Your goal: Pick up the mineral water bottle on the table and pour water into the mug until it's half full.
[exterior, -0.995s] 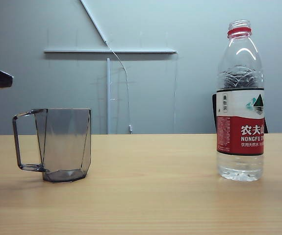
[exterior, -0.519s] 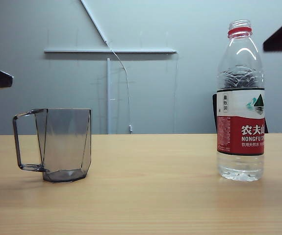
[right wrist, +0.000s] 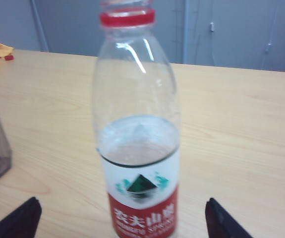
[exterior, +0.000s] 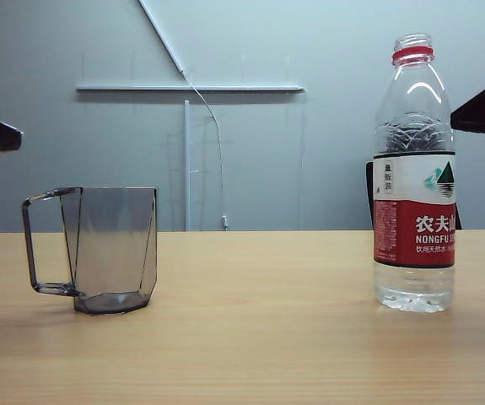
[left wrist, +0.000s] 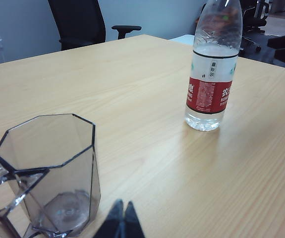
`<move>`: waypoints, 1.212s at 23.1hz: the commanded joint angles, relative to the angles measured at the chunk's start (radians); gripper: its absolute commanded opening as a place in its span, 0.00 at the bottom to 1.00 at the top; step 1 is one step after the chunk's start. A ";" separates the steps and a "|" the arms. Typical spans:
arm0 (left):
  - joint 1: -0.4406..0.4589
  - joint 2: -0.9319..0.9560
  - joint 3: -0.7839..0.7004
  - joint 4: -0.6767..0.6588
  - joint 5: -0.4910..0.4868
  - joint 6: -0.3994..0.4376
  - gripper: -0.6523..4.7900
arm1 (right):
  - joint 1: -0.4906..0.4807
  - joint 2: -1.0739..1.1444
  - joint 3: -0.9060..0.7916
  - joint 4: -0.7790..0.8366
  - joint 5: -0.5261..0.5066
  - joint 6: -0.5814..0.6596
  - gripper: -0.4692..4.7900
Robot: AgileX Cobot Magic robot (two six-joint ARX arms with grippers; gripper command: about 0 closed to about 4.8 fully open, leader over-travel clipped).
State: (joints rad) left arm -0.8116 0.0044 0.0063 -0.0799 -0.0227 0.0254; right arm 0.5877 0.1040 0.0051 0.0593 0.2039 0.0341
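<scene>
The mineral water bottle [right wrist: 138,148] is framed between the right gripper's [right wrist: 120,220] wide-apart fingers.
It should be squeezed at the label; the left gripper [left wrist: 120,220], pinched together, is parked beside the mug [left wrist: 45,173].

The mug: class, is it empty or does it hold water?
Empty: the left wrist view looks into the mug and shows its bare, dry bottom.

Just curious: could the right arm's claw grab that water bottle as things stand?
Probably yes. The right claw is open, a finger either side of the mineral water bottle, nothing between. The left claw sits shut by the mug.
</scene>
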 commanded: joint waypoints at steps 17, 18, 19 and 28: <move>0.001 0.002 0.002 0.006 0.000 -0.003 0.12 | -0.074 0.476 -0.004 0.418 -0.092 -0.031 1.00; 0.001 0.002 0.002 0.007 0.000 -0.003 0.12 | -0.101 0.531 -0.004 0.483 -0.127 -0.031 1.00; 0.001 0.002 0.002 0.006 0.000 -0.003 0.12 | -0.113 0.559 -0.004 0.516 -0.140 -0.031 1.00; 0.001 0.002 0.002 0.006 0.000 -0.003 0.12 | -0.179 0.824 0.000 0.774 -0.235 -0.031 1.00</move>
State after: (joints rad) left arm -0.8116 0.0044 0.0063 -0.0799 -0.0227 0.0254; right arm 0.4126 0.8993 0.0051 0.7586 -0.0216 0.0063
